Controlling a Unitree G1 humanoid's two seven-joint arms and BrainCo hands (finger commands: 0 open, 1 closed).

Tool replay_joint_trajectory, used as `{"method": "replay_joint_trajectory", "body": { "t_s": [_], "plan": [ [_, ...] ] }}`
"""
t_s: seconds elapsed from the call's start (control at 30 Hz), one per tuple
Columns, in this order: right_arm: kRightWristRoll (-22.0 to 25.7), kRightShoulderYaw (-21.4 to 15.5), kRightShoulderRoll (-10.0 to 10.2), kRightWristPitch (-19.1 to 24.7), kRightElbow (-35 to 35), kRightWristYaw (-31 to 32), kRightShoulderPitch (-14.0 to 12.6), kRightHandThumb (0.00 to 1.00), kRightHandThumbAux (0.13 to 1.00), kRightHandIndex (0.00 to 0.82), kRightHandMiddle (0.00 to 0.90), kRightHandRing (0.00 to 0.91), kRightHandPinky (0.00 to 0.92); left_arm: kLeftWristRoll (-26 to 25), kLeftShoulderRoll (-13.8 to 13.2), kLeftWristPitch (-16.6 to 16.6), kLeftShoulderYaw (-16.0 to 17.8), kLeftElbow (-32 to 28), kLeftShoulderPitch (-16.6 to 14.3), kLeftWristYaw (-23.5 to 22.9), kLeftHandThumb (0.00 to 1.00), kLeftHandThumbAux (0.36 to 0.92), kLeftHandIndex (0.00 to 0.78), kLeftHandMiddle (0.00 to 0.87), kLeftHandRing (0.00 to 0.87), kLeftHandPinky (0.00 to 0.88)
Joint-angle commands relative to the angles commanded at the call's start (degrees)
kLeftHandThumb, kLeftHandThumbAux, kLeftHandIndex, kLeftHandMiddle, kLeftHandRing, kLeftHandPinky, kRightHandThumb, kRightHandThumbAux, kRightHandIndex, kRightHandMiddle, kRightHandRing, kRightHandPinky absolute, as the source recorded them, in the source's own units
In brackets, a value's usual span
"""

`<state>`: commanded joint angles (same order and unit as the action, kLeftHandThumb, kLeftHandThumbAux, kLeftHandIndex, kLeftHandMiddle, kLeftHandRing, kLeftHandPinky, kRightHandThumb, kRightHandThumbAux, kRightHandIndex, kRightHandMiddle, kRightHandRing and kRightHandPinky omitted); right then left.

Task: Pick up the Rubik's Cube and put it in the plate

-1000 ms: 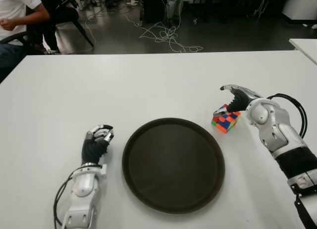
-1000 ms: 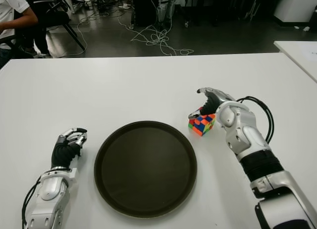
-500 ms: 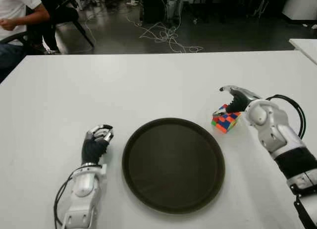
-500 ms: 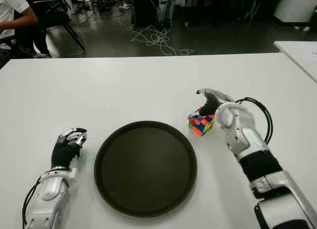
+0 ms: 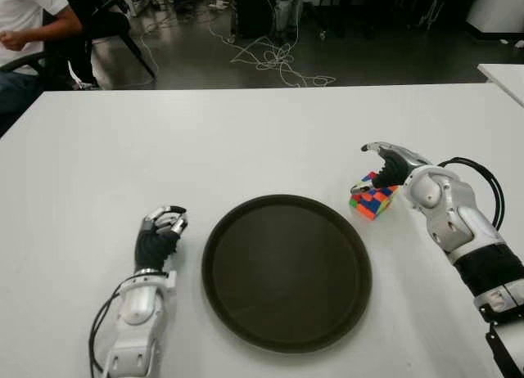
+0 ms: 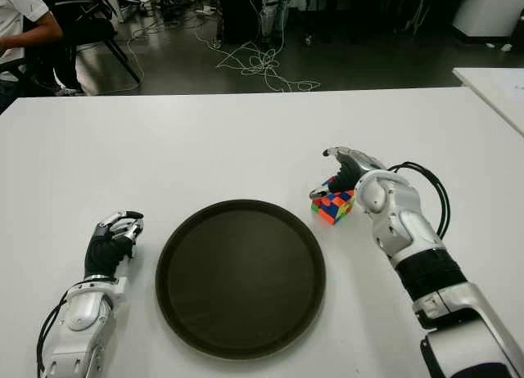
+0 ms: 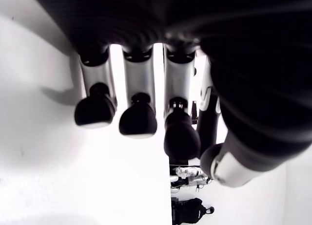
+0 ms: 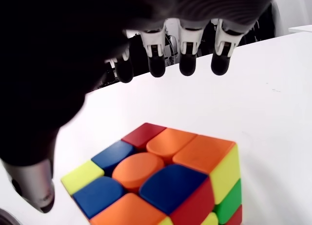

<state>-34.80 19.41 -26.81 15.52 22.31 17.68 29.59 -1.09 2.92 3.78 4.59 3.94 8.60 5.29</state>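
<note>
I see my right hand point(image 5: 378, 168) arched over the multicoloured Rubik's Cube point(image 5: 373, 197), which lies on the white table point(image 5: 246, 141). The fingers point(image 8: 187, 54) are spread above the far side of the cube and the thumb is low beside it; they do not pinch it. The round dark brown plate point(image 5: 286, 271) is just beside the cube, toward my left hand point(image 5: 161, 231). That hand shows on the plate's other side, its fingers curled and holding nothing.
</note>
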Motion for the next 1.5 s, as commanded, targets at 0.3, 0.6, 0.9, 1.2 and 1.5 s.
{"method": "replay_joint_trajectory", "body": {
  "t_s": [0.3,0.6,0.9,1.2,1.5],
  "plan": [
    [0.15,-0.15,0.05,0.63,-0.59,0.99,-0.26,0.000,0.649,0.000,0.000,0.000,0.000,0.05,-0.03,1.15,-0.04,-0.54,0.03,-0.06,0.710,0.704,0.444,0.812,0.816,0.805],
    [0.52,-0.27,0.31,-0.85,0.19,-0.87,-1.14,0.000,0.668,0.000,0.000,0.000,0.000,0.42,-0.36,0.69,-0.11,-0.14,-0.06,-0.01,0.710,0.704,0.444,0.811,0.823,0.820],
    [0.40,-0.04,0.26,-0.01,-0.54,-0.24,-1.58,0.000,0.654,0.000,0.000,0.000,0.000,0.01,-0.13,-0.34,0.27,0.24,0.01,-0.05,0.711,0.704,0.444,0.812,0.823,0.817],
    [1.09,-0.52,0.68,0.83,-1.06,-0.16,-2.54,0.000,0.658,0.000,0.000,0.000,0.000,0.27,-0.40,0.29,0.14,0.08,-0.03,-0.10,0.710,0.704,0.444,0.813,0.822,0.816],
    [1.22,-0.26,0.77,1.94,-1.59,-0.02,-3.24,0.000,0.652,0.000,0.000,0.000,0.000,0.30,-0.45,-0.15,-0.02,0.03,0.08,-0.29,0.710,0.704,0.444,0.809,0.820,0.810]
  ]
}}
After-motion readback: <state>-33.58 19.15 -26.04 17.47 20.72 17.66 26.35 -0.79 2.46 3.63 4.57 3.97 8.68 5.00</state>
